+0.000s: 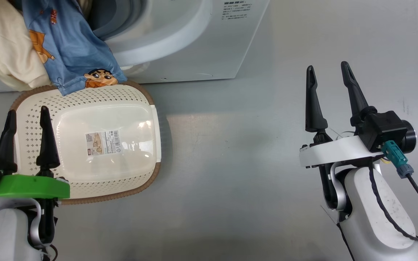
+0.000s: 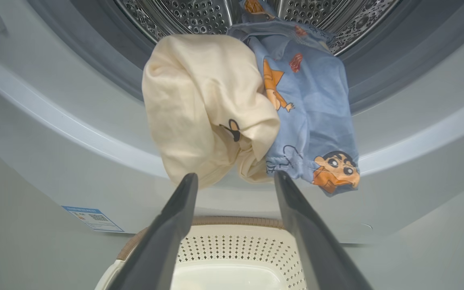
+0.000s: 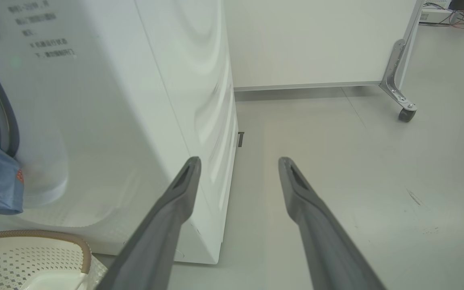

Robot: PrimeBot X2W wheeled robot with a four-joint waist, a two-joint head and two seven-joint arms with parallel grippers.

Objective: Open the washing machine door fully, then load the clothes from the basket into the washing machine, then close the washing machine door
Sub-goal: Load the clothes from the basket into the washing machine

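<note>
The clothes (image 1: 67, 47), blue printed fabric with a cream part (image 2: 199, 108), hang out of the washing machine (image 1: 194, 40) mouth over its lower lip, partly inside the steel drum (image 2: 183, 14). Below them on the floor stands the basket (image 1: 93, 141), cream, perforated, with nothing in it but the barcode label. My left gripper (image 1: 27, 112) is open over the basket's left side, its fingers (image 2: 175, 217) pointing up at the hanging clothes with nothing between them. Off to the right over bare floor, my right gripper (image 1: 328, 69) is open and holds nothing. The washing machine door is out of view.
The machine's white side panel (image 3: 199, 100) stands just left of my right gripper's fingers (image 3: 175, 201). A white panel on a castor (image 3: 407, 114) stands at the far right with cables behind it. Grey floor (image 1: 238, 174) stretches between the basket and the right arm.
</note>
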